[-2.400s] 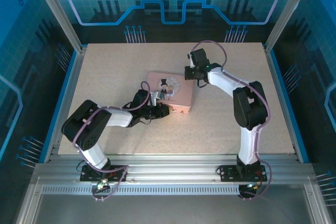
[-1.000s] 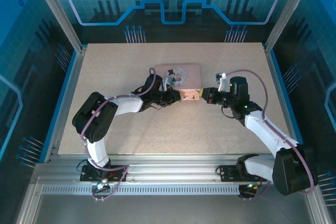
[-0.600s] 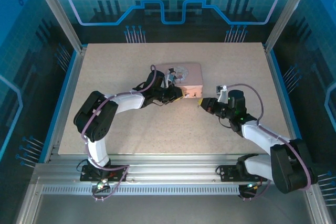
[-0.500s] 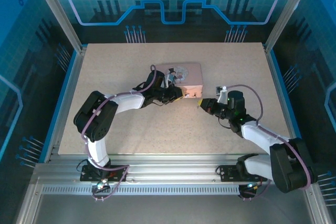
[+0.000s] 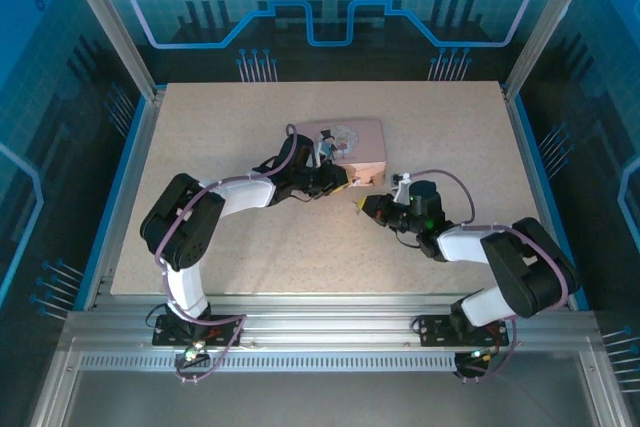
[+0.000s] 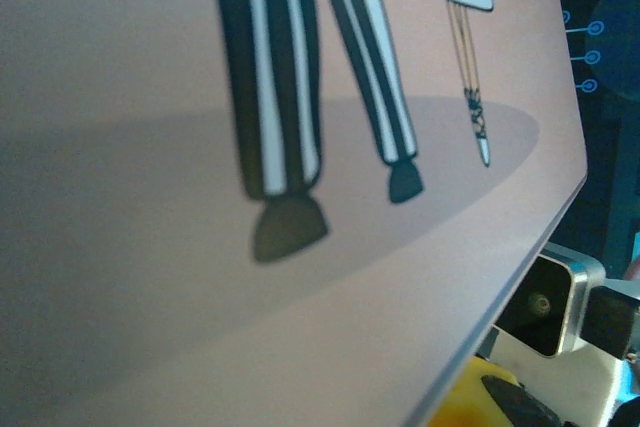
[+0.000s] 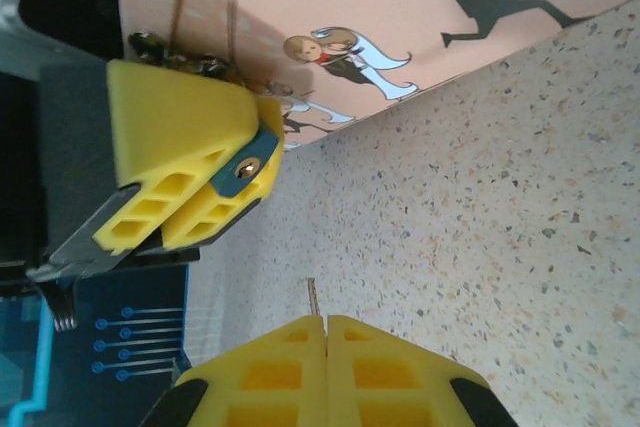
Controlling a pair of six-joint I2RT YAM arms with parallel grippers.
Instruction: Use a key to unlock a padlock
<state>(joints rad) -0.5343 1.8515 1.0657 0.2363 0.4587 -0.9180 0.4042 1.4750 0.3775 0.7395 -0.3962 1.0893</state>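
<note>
key sticks out of the tight-shut right pincer, aimed at the padlock that the left pincer pinches steady for it.

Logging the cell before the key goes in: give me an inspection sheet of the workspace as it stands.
Surface: speckled beige tabletop, no spills or marks seen.
Padlock: blue body pinched between yellow fingers, right beside the pink box's edge.
Key: thin sliver poking out of closed fingertips, apart from the padlock.
Clutter: pink box with cartoon figures; nothing else seen.
Grippers: left gripper shut on the padlock; right gripper shut on the key, aimed at the left one.
Cables: purple cables loop along both arms, off the table.
Surroundings: aluminium frame, blue patterned walls.
</note>
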